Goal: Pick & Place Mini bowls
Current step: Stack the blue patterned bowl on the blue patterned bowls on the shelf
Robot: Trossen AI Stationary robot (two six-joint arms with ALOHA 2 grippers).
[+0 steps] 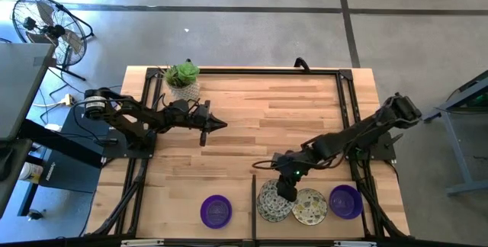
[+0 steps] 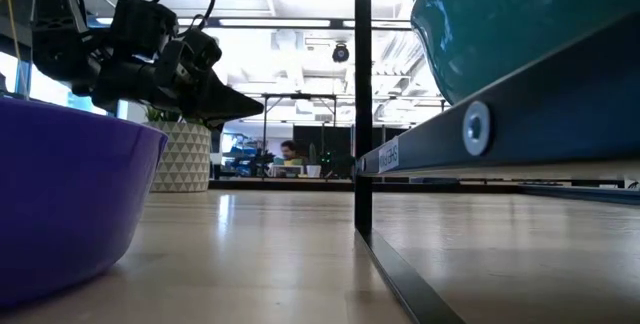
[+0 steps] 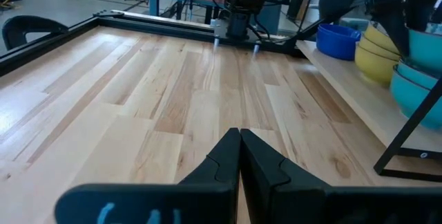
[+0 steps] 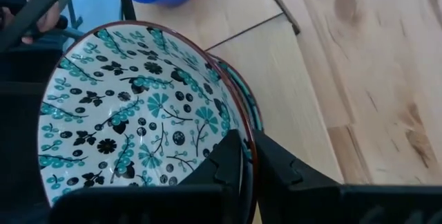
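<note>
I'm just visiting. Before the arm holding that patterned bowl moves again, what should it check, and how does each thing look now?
1. Right gripper pinching the rim of the cream bowl with teal and black flowers: ok.
2. Bowl free of the patterned bowl beneath it: cannot tell.
3. Left gripper shut, parked beside the pale pot with a green plant, out of the way: ok.
4. Bare wooden table to set down on: ok.
5. Purple bowl left of the divider, unstacked: ok.

Mini bowls sit along the high view's bottom edge: a purple bowl [image 1: 216, 210] left of centre, two stacks of patterned bowls [image 1: 273, 201] [image 1: 309, 206] touching, another purple one [image 1: 345, 201] right.
</note>
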